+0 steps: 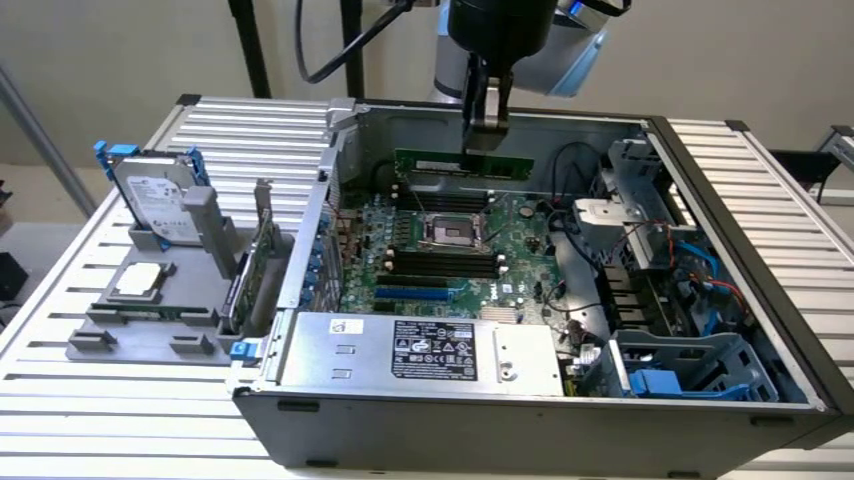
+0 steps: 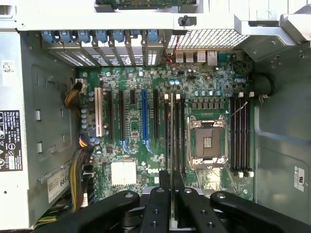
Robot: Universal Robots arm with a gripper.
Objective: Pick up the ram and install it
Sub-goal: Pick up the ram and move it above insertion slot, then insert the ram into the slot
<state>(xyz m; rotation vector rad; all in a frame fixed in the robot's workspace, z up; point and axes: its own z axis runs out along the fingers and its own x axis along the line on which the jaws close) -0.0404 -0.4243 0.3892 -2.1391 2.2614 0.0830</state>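
With the gripper (image 1: 487, 130) clamped mid-length on the ram's (image 1: 441, 163) top edge, holding it level over the far part of the motherboard (image 1: 523, 222) inside the open computer case (image 1: 534, 430). Likely handling light, stiff, thin and fragile: best gripping the bare board edges, sparing chips and contacts.
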